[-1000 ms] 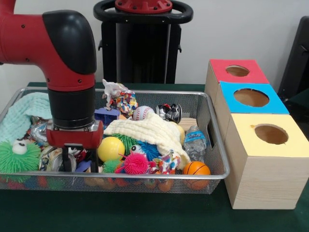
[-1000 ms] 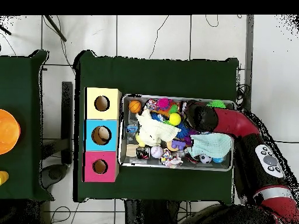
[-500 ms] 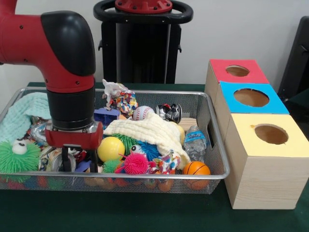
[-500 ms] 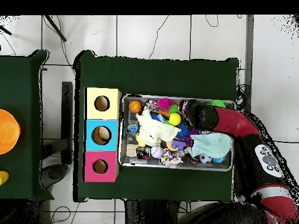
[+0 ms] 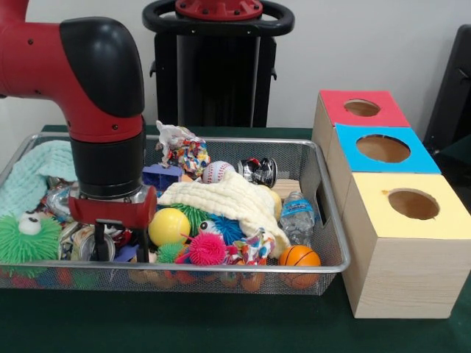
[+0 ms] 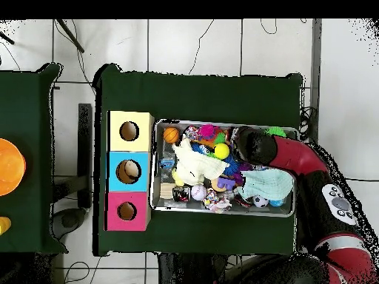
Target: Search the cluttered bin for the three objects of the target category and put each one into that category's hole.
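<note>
My gripper hangs low in the left front part of the wire mesh bin, among the clutter. A crushed silver can lies right beside it, and a yellow ball sits just to its right. It is open and holds nothing. Other balls show: an orange basketball, a baseball and a pink spiky ball. In the overhead view the black wrist covers the gripper. Three boxes stand beside the bin, with a red hole, a blue hole and a yellow hole.
A cream cloth drapes over the bin's middle and a teal cloth fills the far left. A green spiky ball with eyes, a water bottle, another crushed can and a blue block crowd the bin.
The arm has shifted a little to the left in the front view. The gripper stays low in the bin and the objects have not moved.
</note>
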You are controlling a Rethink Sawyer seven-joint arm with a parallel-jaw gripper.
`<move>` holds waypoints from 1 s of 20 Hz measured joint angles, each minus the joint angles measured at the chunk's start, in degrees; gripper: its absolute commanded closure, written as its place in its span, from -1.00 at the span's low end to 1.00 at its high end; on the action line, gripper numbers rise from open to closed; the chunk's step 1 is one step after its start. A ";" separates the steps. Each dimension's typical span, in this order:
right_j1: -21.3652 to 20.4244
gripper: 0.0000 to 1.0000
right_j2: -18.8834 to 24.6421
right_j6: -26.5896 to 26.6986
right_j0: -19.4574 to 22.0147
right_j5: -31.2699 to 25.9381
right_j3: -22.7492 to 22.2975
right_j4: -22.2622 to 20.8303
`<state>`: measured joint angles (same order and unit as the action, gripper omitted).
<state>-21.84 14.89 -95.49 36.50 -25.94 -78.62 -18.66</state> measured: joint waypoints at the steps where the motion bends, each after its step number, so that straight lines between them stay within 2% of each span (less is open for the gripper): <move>1: 0.01 -1.00 -0.20 0.00 -0.15 0.06 0.03 0.12; 20: 0.73 -1.00 -10.24 -0.05 -8.74 2.79 -0.60 6.56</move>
<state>-21.11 4.65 -95.54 27.76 -23.15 -79.22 -12.10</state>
